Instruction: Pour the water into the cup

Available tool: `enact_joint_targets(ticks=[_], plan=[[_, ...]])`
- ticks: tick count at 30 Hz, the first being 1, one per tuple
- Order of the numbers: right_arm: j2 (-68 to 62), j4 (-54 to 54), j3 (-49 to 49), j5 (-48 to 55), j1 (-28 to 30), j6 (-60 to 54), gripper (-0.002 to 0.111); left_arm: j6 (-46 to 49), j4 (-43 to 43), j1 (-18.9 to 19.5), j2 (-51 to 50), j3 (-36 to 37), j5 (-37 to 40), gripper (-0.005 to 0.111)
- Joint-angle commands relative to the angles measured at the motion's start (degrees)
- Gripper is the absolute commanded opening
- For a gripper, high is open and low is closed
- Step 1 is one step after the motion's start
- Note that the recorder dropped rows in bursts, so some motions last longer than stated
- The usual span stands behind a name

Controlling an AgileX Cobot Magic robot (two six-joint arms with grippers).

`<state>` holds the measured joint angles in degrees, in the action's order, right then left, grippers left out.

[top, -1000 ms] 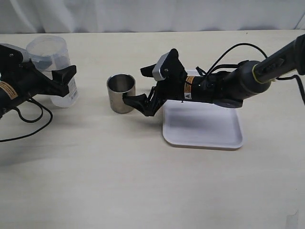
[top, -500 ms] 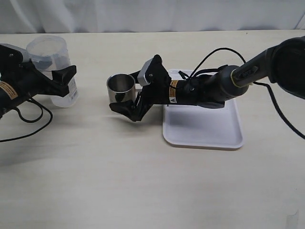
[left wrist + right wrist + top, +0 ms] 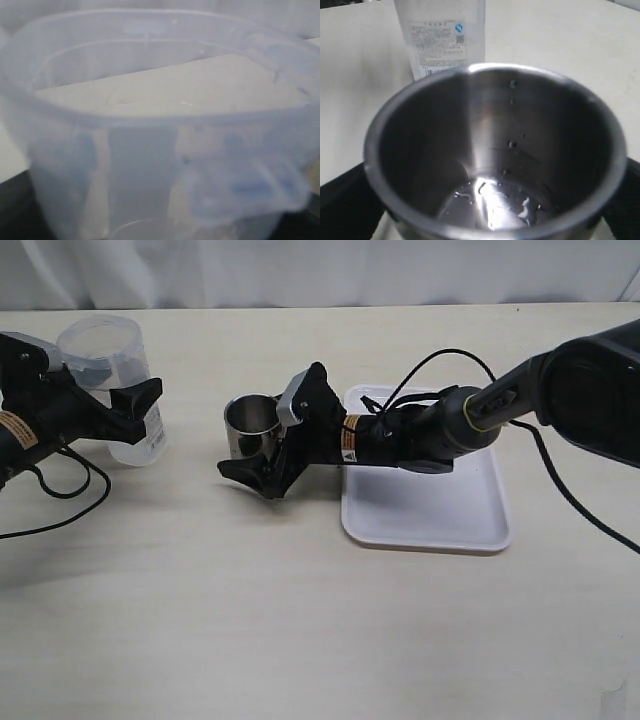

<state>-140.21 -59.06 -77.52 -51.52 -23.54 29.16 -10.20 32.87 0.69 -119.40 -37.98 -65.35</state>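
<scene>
The steel cup [image 3: 252, 426] stands upright on the table just left of the white tray [image 3: 430, 512]. My right gripper [image 3: 248, 448] is open and straddles it, one dark finger [image 3: 243, 469] in front of its base. In the right wrist view the cup [image 3: 485, 105] fills the frame, with a thin film and drops of water [image 3: 495, 200] on its bottom and a dark finger [image 3: 340, 200] at each side. My left gripper [image 3: 120, 378] is shut on the translucent labelled beaker [image 3: 110, 360], which stands on the table at the far left. The beaker [image 3: 150, 125] fills the left wrist view.
The white tray has nothing on it; the right arm [image 3: 420, 430] and its cable lie across the tray's far edge. A black cable [image 3: 70, 485] loops on the table in front of the left arm. The beaker's label [image 3: 437, 42] shows behind the cup.
My right gripper has moved left from beside the cup until its open fingers stand on either side of it. The left gripper and beaker have not moved.
</scene>
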Motion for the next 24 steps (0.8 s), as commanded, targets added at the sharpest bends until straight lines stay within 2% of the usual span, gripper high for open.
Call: enact_joint_targets(ticks=[1,19,24], plan=[[-0.1,0.7,-0.4,-0.9,-0.1,0.0,0.11,-0.8,1.0,-0.1,-0.2,-0.1,0.4,0.0],[-0.1,2.0,-0.4,-1.0,-0.6,0.0,0.11,-0.8,1.0,-0.1,-0.2,-0.1,-0.2,0.0],[-0.1,3.5,-0.4,-4.4,-0.6,0.0,0.11,-0.8,1.0,-0.1,-0.2,-0.1,-0.2,0.0]])
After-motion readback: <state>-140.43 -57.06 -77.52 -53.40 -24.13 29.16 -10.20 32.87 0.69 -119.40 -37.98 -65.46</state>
